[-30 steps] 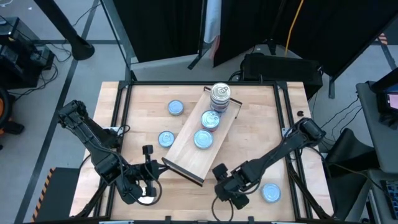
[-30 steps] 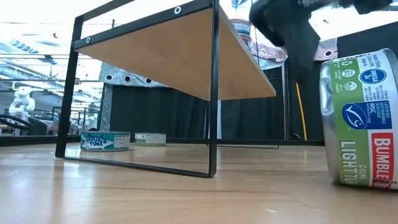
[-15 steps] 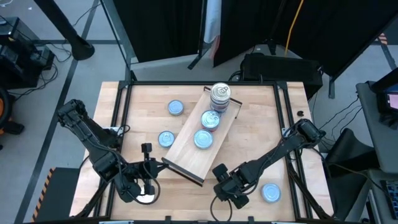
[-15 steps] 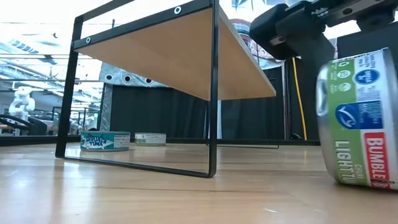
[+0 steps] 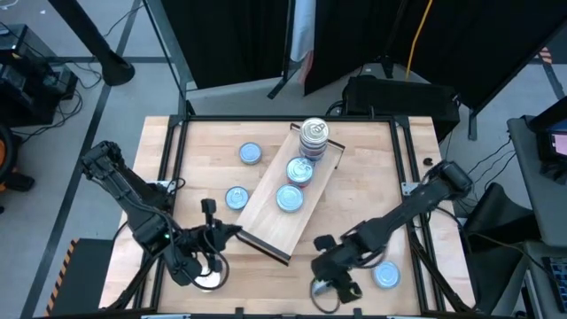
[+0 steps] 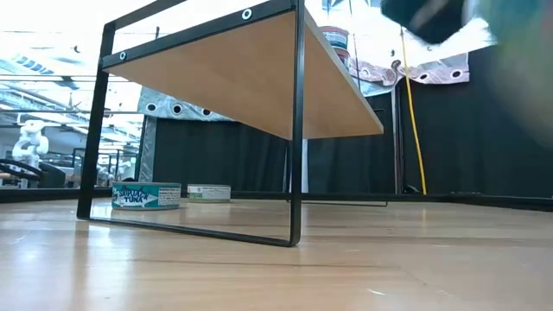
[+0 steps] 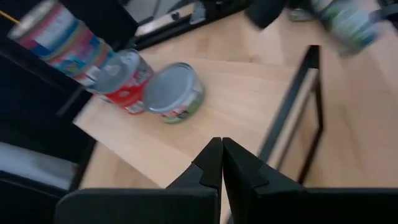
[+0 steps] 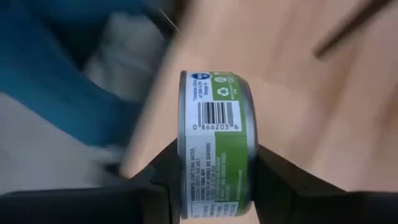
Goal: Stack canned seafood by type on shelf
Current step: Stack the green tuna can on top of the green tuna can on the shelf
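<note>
My right gripper point(image 8: 214, 171) sits low at the near edge of the table, right of centre, with my right arm point(image 5: 403, 215) reaching in slantwise from the right side. Its two dark fingers point(image 8: 155, 180) are clamped on the rims of a green-labelled tin point(image 8: 214, 143), which is held on edge. My left gripper point(image 7: 221, 163) hangs near the shelf's front left corner, its fingers pressed together with nothing between them. My left arm point(image 5: 124, 188) bends in from the left side.
</note>
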